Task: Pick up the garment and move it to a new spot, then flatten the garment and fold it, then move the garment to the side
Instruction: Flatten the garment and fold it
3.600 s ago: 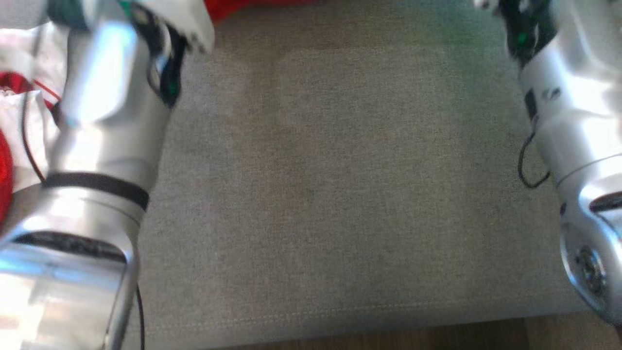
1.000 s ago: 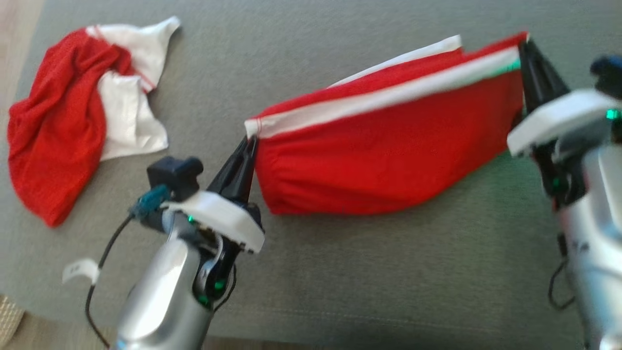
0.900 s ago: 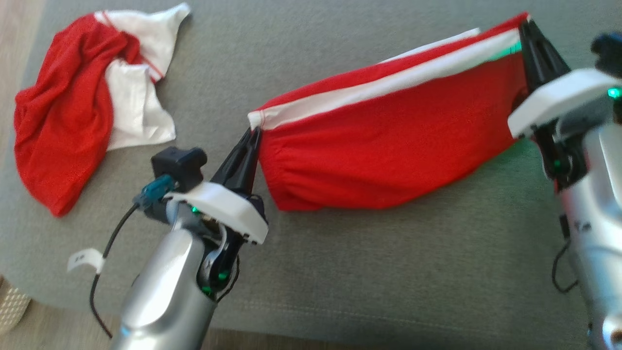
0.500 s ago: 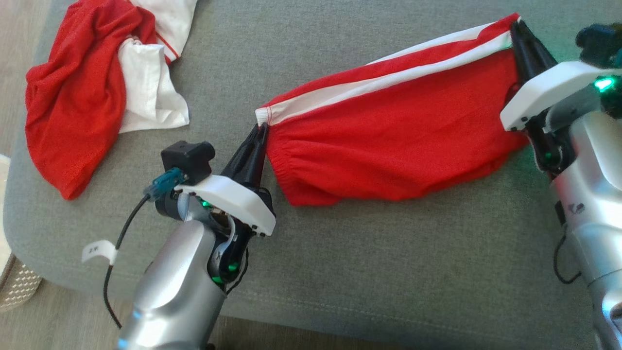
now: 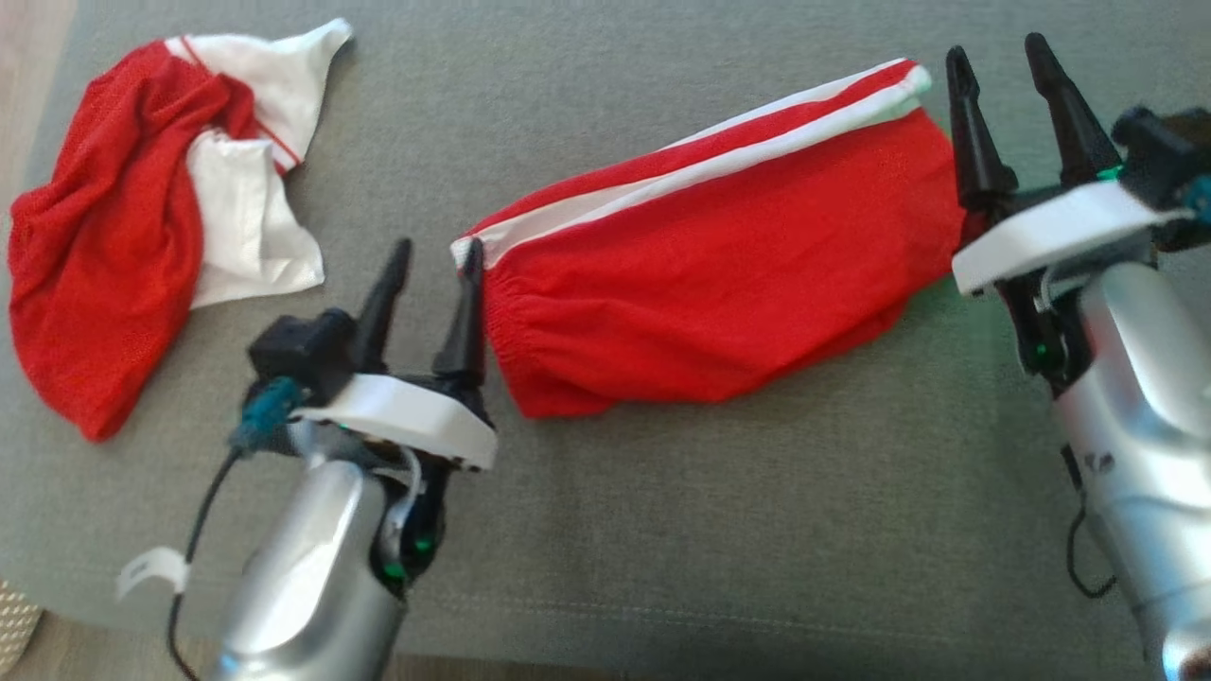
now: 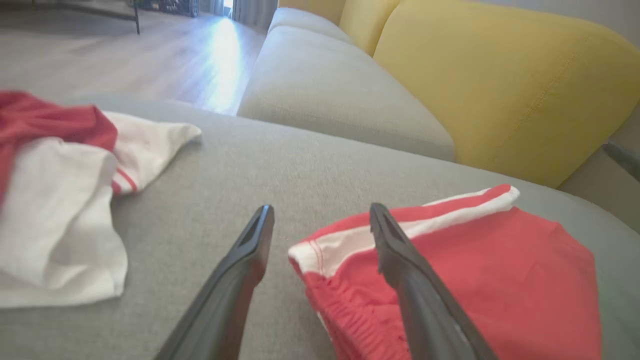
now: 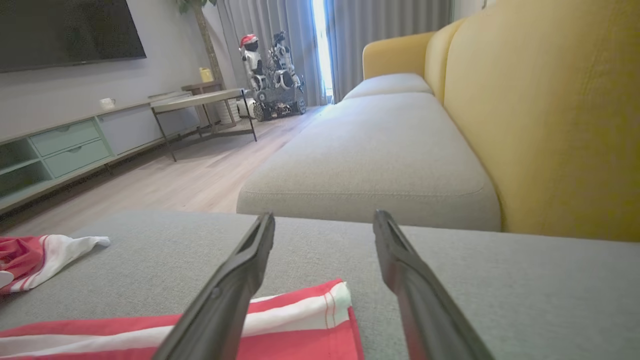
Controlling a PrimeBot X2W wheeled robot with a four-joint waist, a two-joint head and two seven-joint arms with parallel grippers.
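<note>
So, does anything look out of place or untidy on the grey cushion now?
Nothing is damaged or spilled. The red shorts lie slanted across the grey cushion, lower edge bunched, not flat. At the left, a second red and white garment sits crumpled in a heap.

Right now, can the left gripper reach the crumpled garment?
Probably yes. The left gripper is open beside the shorts, and only bare cushion lies between it and the crumpled garment.
</note>
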